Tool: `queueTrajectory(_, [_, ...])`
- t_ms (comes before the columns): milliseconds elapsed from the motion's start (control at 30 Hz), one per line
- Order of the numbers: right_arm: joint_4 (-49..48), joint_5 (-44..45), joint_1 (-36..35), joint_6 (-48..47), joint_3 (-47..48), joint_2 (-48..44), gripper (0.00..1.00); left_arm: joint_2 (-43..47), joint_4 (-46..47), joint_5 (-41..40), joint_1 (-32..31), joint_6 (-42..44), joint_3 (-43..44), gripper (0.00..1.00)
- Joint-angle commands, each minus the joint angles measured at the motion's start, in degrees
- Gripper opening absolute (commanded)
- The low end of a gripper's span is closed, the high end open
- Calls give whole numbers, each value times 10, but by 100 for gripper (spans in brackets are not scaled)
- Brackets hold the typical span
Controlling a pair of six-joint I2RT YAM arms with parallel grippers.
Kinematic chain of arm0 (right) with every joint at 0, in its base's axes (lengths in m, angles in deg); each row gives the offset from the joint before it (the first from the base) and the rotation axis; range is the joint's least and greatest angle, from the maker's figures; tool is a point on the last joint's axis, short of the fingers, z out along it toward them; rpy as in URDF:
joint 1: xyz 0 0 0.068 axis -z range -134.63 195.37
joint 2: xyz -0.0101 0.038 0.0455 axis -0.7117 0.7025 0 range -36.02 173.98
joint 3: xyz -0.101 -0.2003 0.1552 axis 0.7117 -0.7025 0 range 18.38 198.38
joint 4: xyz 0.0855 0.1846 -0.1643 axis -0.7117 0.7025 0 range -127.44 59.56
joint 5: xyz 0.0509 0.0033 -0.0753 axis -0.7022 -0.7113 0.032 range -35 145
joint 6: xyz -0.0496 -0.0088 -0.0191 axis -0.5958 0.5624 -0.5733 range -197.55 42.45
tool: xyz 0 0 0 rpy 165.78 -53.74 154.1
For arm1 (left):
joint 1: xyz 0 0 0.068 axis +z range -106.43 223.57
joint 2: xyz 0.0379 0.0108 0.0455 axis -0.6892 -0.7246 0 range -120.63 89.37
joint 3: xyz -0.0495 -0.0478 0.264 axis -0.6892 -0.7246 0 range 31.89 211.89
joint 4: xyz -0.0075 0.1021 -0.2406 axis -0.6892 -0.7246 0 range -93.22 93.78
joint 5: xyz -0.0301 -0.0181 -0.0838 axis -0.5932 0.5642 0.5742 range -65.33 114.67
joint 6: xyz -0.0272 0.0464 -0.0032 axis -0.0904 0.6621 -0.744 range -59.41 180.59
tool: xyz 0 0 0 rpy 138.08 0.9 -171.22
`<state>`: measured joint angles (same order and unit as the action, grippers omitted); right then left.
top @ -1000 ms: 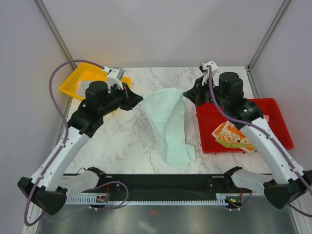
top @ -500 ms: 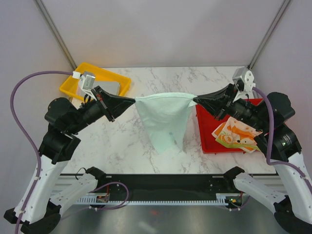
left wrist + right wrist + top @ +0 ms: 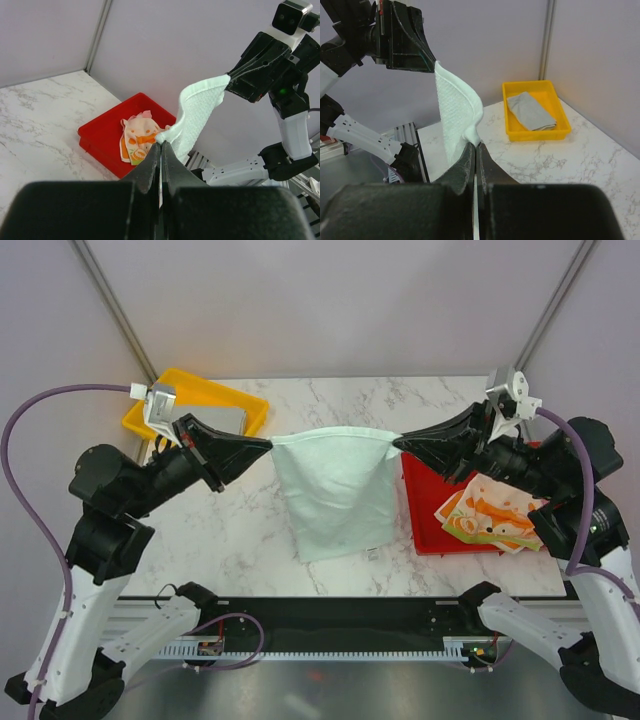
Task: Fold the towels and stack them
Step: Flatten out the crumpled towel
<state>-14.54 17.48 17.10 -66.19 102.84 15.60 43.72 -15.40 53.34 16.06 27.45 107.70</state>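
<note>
1. Mint towel (image 3: 335,495) held up in the air over the middle of the counter (image 3: 220,530), spread out flat like a hanging sheet.
2. Top edge stretched almost straight from side to side, with only a slight sag.
3. Upper left corner pinched in the left tool (image 3: 268,445), clenched tight on the cloth, jaws pressed together with only a nub of mint fabric showing between them in the left wrist view.
4. Upper right corner pinched in the right tool (image 3: 397,445), likewise clamped on the cloth, jaws closed to a thin line in the right wrist view.
5. Both tools level with each other, pointing inward from opposite sides.
6. Lower edge hanging free, left lower corner slanting inward, a small label at the right lower corner; impossible to tell whether that edge touches the counter.
7. Printed towel (image 3: 487,520), cream with orange shapes, lying rumpled in the red tray (image 3: 425,530), toward its near side, partly hidden by the right arm from above.
8. Red tray on the right of the counter, just beside the mint towel's right edge as seen from above.
9. Grey towel (image 3: 225,420) folded flat inside the yellow tray (image 3: 140,427).
10. Yellow tray at the back left corner of the counter, well apart from the red one.
</note>
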Motion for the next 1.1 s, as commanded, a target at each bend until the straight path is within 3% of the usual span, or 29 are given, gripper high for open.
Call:
queueTrajectory(0, [-22,35,0,5,40,1,0,-1,6,-25,-3,-7,29,2])
queueTrajectory(167, [12,166,0,-59,47,65,0,-80,-60,-119,-2,38,58,2])
queueTrajectory(300, [23,229,1,-101,37,192,0,-156,-62,-238,1,71,55,2])
queueTrajectory(400, [21,236,15,-148,55,288,0,-232,-29,-272,18,94,58,2])
queueTrajectory(667, [-13,241,52,-242,133,498,0,-435,138,-266,76,126,59,2])
queueTrajectory(767, [-14,248,73,-274,176,573,0,-514,170,-251,93,142,97,2])
queueTrajectory(1067, [-59,244,106,-317,249,661,0,-664,226,-158,119,165,216,2])
